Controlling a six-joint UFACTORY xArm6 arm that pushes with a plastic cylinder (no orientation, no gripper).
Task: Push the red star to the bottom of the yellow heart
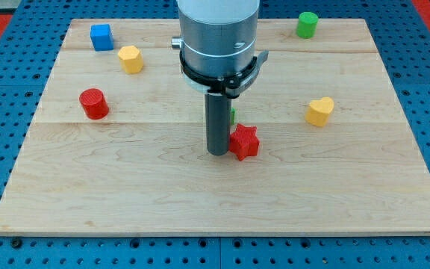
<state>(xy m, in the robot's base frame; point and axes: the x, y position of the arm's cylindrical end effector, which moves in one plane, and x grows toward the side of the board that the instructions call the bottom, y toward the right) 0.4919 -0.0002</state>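
My tip [218, 153] touched the red star [245, 142] from the view's left | yellow heart [320, 111] stood apart, upper right | no hand, nothing held.

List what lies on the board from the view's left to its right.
red cylinder → blue cube → yellow block → my tip → red star → green cylinder → yellow heart. A green block behind the rod is left out.

My tip [218, 153] sits on the wooden table [125, 202] near its middle, the red star block [244, 142] touching its right side. Further right, well apart, the yellow heart block [320, 111]. Far left, the blue cube [101, 36], the yellow hexagonal block [131, 59] beside it, the red cylinder [93, 103] nearer. Far right, the green cylinder [307, 24].
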